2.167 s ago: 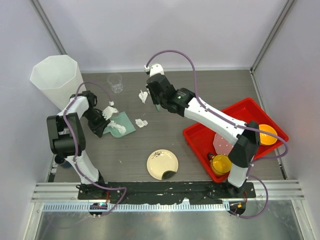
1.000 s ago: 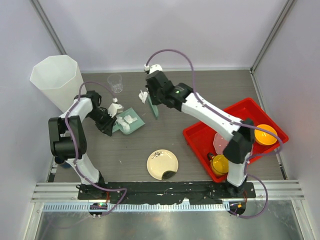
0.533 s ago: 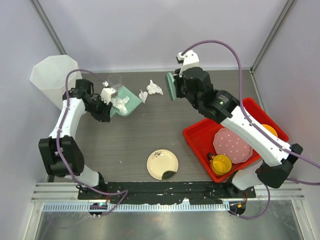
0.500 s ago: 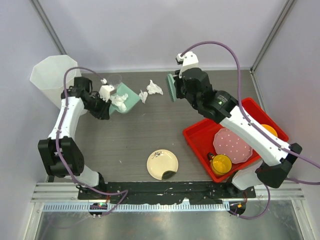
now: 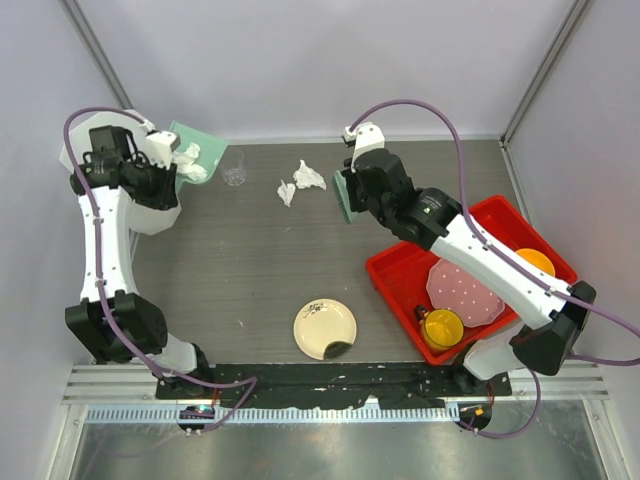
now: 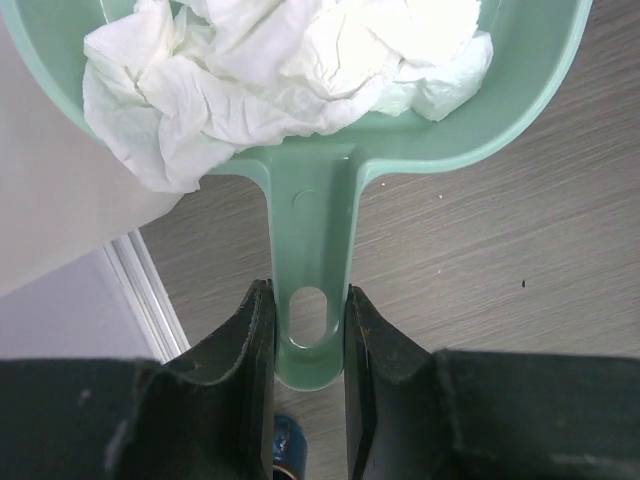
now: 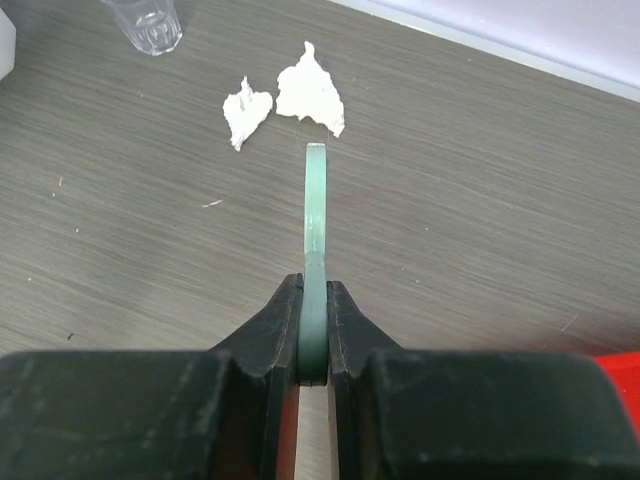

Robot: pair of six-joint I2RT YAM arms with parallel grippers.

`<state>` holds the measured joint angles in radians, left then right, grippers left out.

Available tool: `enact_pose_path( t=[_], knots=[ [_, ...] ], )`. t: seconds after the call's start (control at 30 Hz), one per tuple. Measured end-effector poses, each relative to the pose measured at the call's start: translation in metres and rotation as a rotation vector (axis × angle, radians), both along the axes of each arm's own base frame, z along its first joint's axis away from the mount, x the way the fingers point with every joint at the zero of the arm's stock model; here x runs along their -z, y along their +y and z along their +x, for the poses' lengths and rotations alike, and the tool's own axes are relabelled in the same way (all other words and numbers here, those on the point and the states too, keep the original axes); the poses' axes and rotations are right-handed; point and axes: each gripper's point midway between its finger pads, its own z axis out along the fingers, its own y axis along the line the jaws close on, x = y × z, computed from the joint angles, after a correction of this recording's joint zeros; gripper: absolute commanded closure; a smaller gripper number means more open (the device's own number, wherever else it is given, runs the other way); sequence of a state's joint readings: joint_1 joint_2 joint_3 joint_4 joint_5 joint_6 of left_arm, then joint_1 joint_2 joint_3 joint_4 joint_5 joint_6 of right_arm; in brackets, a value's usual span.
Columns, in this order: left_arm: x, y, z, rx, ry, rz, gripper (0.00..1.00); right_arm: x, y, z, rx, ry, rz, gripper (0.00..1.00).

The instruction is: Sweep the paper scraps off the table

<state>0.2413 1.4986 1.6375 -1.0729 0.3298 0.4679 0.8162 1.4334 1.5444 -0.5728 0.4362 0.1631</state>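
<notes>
Left gripper (image 6: pixel 308 300) is pinching the pan (image 6: pixel 310 210) by its handle, jaws closed on either side just above the hang-hole. The pan is up in the air at the far-left corner, beside the white bin (image 5: pixel 148 215). A heap of scraps (image 6: pixel 270 60) sits crumpled in the scoop, and one wad is lolling over the rim on the bin side.

Right gripper (image 7: pixel 314 290) is clamped tight on the sweeper (image 7: pixel 316 220), seen edge-on with its tip aimed at the last two scraps (image 7: pixel 308 95). Those lie side by side on the table (image 7: pixel 480 230), just ahead of the blade and near the cup (image 7: pixel 150 20).

These wads look like almost nothing: soft tissue, feather-light and springy. They should slide at a touch and could just as easily flutter off or ride over a blade, so pinching them is hardly worthwhile. The rigid plastic handles are the places to hold, and both grips look square. I'd expect the pan to need only a gentle tilt, since the load will tumble out loosely and a jerk could fling wads past the bin.
</notes>
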Motion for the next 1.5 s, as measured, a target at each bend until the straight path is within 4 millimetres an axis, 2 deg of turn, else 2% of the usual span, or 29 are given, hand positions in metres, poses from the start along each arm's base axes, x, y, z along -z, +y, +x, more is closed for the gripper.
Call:
enact_pose_path(
  t=[0.1, 0.33, 0.43, 0.6, 0.97, 1.33, 1.5],
  knots=[
    [-0.012, 0.007, -0.002, -0.036, -0.016, -0.004, 1.00, 0.008, 0.002, -0.001, -0.012, 0.017, -0.007, 0.99],
    [-0.063, 0.033, -0.001, -0.148, -0.122, 0.002, 1.00, 0.025, 0.012, -0.003, -0.045, 0.062, -0.008, 0.99],
    [-0.072, 0.040, -0.001, -0.182, -0.145, -0.002, 1.00, 0.032, 0.016, -0.003, -0.057, 0.080, -0.011, 0.99],
    [-0.078, 0.056, 0.003, -0.236, -0.156, 0.017, 1.00, 0.042, 0.022, -0.004, -0.081, 0.106, -0.013, 0.99],
    [-0.084, 0.127, -0.002, -0.447, -0.161, 0.220, 1.00, 0.051, 0.029, -0.007, -0.114, 0.133, -0.010, 0.99],
    [-0.101, 0.188, -0.008, -0.595, -0.184, 0.539, 1.00, 0.056, 0.033, -0.009, -0.135, 0.146, -0.003, 0.99],
    [-0.094, 0.213, -0.014, -0.600, -0.158, 0.756, 1.00, 0.063, 0.033, -0.010, -0.138, 0.160, -0.006, 0.99]
  ],
)
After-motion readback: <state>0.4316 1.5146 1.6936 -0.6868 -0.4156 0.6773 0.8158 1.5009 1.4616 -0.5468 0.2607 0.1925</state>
